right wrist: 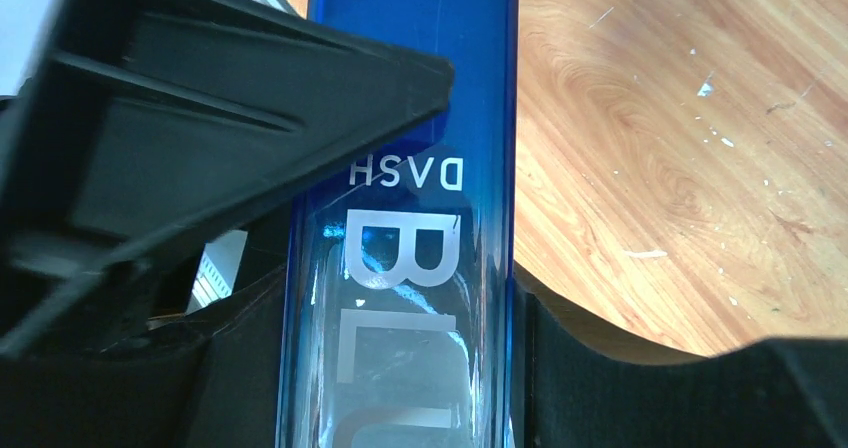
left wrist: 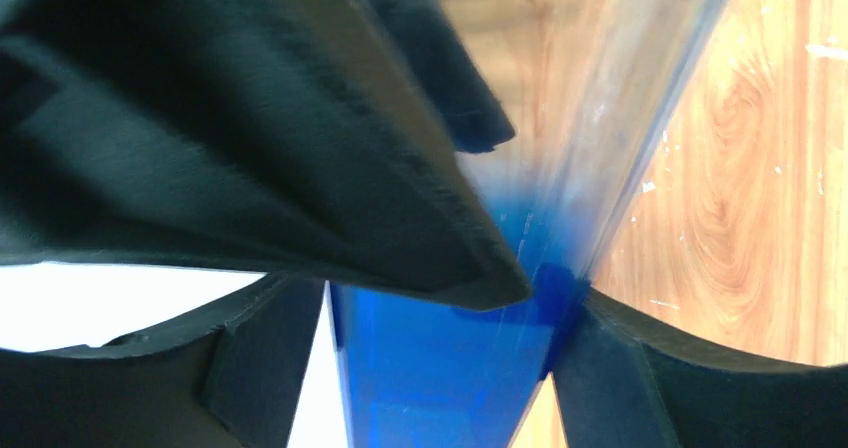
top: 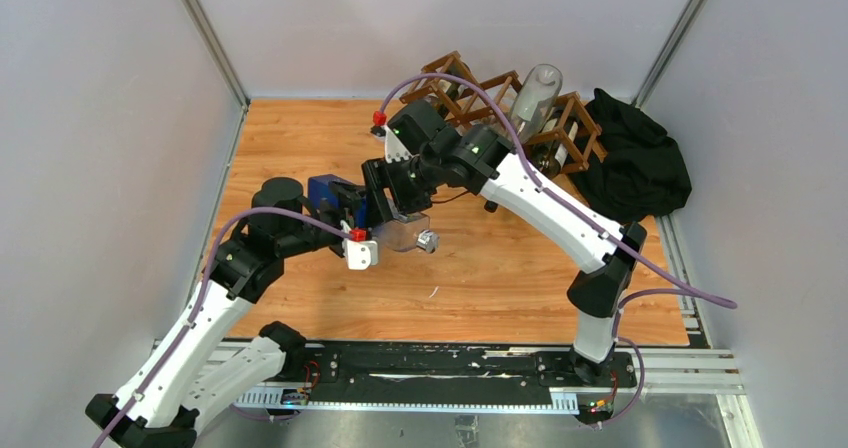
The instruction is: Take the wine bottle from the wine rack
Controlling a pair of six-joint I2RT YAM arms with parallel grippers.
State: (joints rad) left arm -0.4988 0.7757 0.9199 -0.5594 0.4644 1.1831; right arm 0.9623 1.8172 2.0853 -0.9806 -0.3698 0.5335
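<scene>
Top view: blue wine bottle (top: 328,190) was off the wine rack (top: 462,76), lying roughly level in the air above the middle of the wooden table (top: 300,138), its capped clear end toward the right side. Left gripper (top: 355,208) and right gripper (top: 395,200) met at it. The rack stood at the far edge, right of centre, a clear glass bottle (top: 540,93) resting in it; black cloth heap (top: 635,163) lay in the far right corner. Left wrist view: black fingers (left wrist: 300,168) flanked the blue glass and looked to touch it; blurred, so I could not tell whether they gripped. Right wrist view: jaws part-open and clamped on the bottle, one finger (right wrist: 200,118) on each flank, white lettering "DASH" and "BLU" between them.
</scene>
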